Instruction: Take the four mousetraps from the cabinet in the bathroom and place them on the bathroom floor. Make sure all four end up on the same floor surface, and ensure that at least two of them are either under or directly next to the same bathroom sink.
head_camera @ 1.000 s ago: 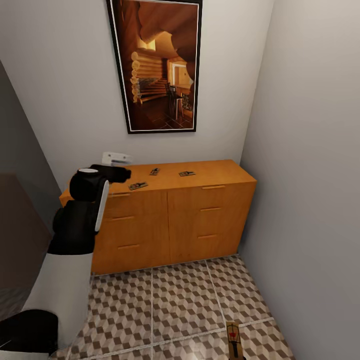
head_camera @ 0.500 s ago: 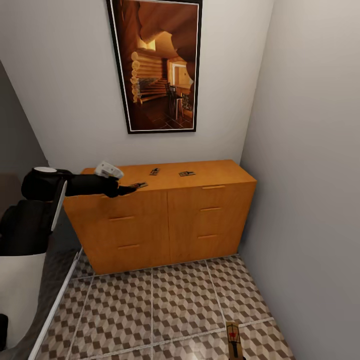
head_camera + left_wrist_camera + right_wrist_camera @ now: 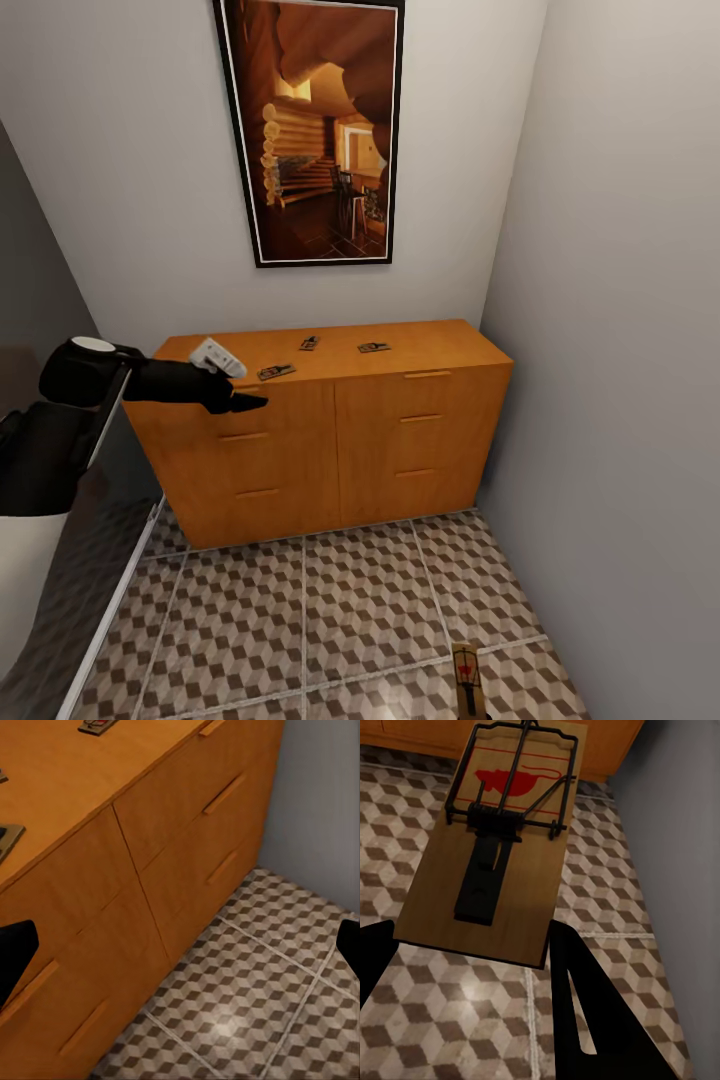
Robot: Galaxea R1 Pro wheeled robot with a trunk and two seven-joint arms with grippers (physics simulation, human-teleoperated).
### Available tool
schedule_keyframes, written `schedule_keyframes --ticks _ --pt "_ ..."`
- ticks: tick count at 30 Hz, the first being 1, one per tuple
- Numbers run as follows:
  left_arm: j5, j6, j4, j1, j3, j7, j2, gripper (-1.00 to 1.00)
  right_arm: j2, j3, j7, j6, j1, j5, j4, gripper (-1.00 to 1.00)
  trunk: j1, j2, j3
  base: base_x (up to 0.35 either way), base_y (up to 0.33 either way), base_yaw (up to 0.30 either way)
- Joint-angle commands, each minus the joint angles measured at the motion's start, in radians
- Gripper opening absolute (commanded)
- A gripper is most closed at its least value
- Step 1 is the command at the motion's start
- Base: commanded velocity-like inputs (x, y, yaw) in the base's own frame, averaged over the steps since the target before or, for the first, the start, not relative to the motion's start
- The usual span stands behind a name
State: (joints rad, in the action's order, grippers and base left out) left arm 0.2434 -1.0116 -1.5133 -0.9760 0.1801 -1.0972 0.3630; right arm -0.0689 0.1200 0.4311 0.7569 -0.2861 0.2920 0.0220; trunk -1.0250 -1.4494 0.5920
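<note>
Three mousetraps lie on top of the orange-brown cabinet (image 3: pixel 330 430): one near its front edge (image 3: pixel 276 371), one further back (image 3: pixel 309 343), one toward the middle (image 3: pixel 374 347). My left gripper (image 3: pixel 245 402) hovers open just in front of the cabinet's top left drawer, below the nearest trap; in the left wrist view its fingers (image 3: pixel 15 952) stand wide apart with nothing between them. My right gripper (image 3: pixel 472 934) is shut on the fourth mousetrap (image 3: pixel 502 832), held flat over the cube-patterned bathroom floor (image 3: pixel 600 892). That trap (image 3: pixel 467 680) shows low at the head view's right.
A large framed picture (image 3: pixel 315 130) hangs above the cabinet. A grey wall (image 3: pixel 620 350) closes the right side, close to the cabinet's end. A dark panel (image 3: pixel 40 300) stands at the left. Tiled floor (image 3: pixel 350 600) lies open before the cabinet.
My left arm has swung out to the left and its gripper has dropped from above the cabinet top to in front of the top drawer. The traps have not moved.
</note>
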Motion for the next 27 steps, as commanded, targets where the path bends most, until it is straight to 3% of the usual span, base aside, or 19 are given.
schedule_keyframes --ticks 1,8,18,22,25,27 --pt "0.01 -0.006 -0.001 -0.001 0.003 -0.019 0.003 1.0 0.0 0.008 0.006 0.001 -0.001 0.0 -0.001 -1.0 0.0 -0.001 0.001 0.0 0.0 0.0" --pt "0.011 -0.003 0.004 -0.001 0.009 -0.084 0.009 1.0 0.0 0.008 0.006 0.001 -0.001 0.0 -0.001 -1.0 0.0 -0.001 0.001 0.0 0.0 0.0" --pt "0.011 -0.002 0.004 -0.001 0.01 -0.093 0.01 1.0 -0.003 0.008 0.006 -0.008 -0.001 -0.002 -0.007 -1.0 0.0 -0.001 0.001 0.089 0.0 0.0" --pt "0.011 -0.002 0.003 -0.001 0.01 -0.093 0.01 1.0 0.0 0.007 -0.001 -0.09 0.003 -0.002 -0.008 -1.0 0.0 -0.001 0.001 0.316 0.0 0.0" --pt "0.011 -0.002 0.001 -0.001 0.01 -0.094 0.01 1.0 0.001 0.007 -0.041 -0.199 0.01 -0.005 -0.009 -1.0 0.0 -0.001 0.001 0.336 0.0 0.0" --pt "0.011 -0.002 0.001 -0.001 0.01 -0.095 0.01 1.0 0.003 0.007 -0.066 -0.227 0.015 -0.012 -0.008 -1.0 0.0 -0.001 0.001 0.339 0.0 0.0"
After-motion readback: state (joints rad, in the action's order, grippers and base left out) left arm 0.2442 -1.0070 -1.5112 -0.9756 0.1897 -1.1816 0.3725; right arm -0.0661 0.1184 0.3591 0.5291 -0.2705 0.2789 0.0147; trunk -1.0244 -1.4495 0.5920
